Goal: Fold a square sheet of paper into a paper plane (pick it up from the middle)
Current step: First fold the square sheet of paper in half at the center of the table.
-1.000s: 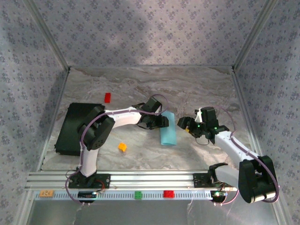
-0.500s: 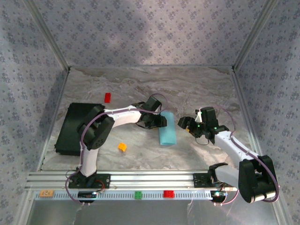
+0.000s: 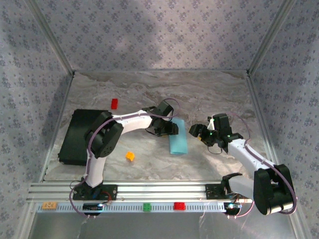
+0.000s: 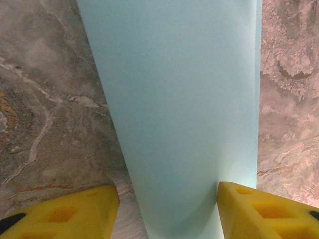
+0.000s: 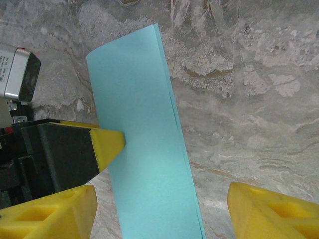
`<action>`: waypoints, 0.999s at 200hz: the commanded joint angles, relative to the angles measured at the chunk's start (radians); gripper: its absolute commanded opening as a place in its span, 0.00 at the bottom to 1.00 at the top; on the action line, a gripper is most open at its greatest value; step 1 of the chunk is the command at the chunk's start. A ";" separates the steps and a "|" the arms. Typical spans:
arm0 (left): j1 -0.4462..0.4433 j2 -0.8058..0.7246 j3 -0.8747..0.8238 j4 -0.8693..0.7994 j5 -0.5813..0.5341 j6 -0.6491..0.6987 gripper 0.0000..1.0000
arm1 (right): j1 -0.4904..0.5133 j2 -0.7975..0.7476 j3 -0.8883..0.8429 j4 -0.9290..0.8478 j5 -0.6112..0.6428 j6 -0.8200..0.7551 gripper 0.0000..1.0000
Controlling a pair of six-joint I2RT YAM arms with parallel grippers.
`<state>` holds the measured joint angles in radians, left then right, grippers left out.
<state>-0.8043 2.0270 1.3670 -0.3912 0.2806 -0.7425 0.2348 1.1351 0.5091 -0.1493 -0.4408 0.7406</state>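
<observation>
We find the square sheet of paper [image 3: 178, 139] lying flat near the middle of the bench [image 3: 149, 94]. It is doubled into a narrow strip whose long axis runs near to far. The left tool [image 3: 168, 129] sits at the strip's far left edge, half spread, with one fingertip [image 5: 110, 143] touching that edge; we see no grip on anything. The right tool [image 3: 198, 132] waits just right of the strip, spread wide and empty. We judge the left arm the nearer one.

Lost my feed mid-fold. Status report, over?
Left gripper open, astride the left edge of the folded sheet of paper. Right gripper open, close by, not touching. Orange block well clear.
</observation>
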 commanded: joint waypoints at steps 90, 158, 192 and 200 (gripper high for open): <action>-0.007 0.129 0.072 -0.172 -0.133 0.050 0.58 | 0.006 0.004 -0.007 -0.010 0.019 0.006 0.71; -0.008 0.139 0.069 -0.172 -0.146 0.034 0.57 | 0.006 0.003 -0.009 -0.010 0.018 0.004 0.71; -0.010 0.147 0.070 -0.170 -0.143 0.028 0.58 | 0.006 0.003 -0.009 -0.010 0.018 0.005 0.71; -0.009 0.150 0.071 -0.171 -0.143 0.028 0.58 | 0.006 0.003 -0.009 -0.011 0.019 0.006 0.70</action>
<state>-0.8196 2.0789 1.4647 -0.5102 0.2371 -0.7227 0.2348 1.1351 0.5083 -0.1493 -0.4332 0.7403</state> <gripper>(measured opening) 0.578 0.707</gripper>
